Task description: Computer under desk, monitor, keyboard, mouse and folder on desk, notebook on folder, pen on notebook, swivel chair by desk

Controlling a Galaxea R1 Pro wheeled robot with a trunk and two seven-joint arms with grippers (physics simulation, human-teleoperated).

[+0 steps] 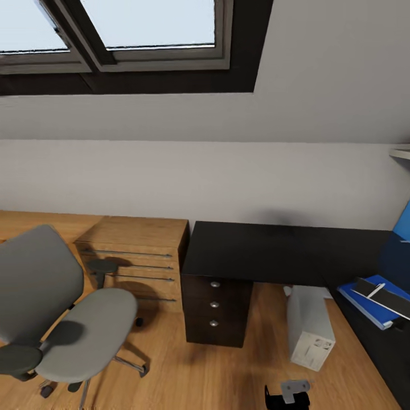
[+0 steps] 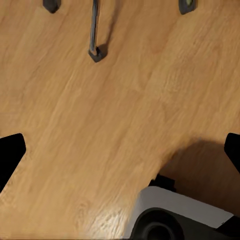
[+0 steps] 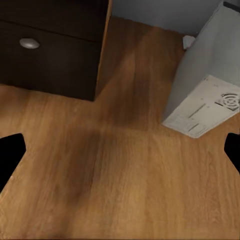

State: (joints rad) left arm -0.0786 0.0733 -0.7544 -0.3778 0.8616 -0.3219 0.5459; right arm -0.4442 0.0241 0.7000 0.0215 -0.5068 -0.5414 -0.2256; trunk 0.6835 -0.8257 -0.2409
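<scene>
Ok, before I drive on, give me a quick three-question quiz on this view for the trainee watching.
1. True or false: the swivel chair has the folder on its seat.
2. Which stands on the floor between the desk's dark drawer unit and its right wing? A) computer B) monitor C) wood drawer chest
3. Fill in: the folder lies on the ____, with flat items stacked on top of it.

Key: 1 false, the seat is bare. 2 A, the computer. 3 desk.
</scene>
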